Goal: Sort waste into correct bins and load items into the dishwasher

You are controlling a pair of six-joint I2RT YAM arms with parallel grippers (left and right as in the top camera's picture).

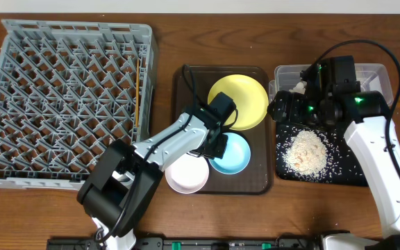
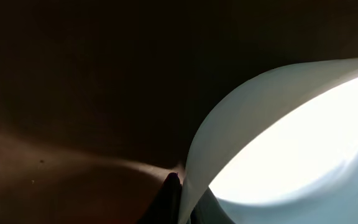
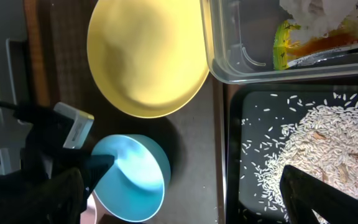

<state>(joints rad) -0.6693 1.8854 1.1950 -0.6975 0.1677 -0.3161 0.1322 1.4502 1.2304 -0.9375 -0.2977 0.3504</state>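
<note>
Wrapper [image 3: 303, 46] shows right-wrist only; left pincer [image 1: 219, 148] grips blue bowl [image 1: 235, 157], right pincer [image 1: 278, 109] wide.

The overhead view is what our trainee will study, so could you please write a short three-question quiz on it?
1. True or false: the rice scraps lie on the black tray.
2. Which dish is the left claw shut on?
3. How many dishes show on the brown tray? A two, B three, C four.
Key: 1 true; 2 the light blue bowl; 3 B.
</note>
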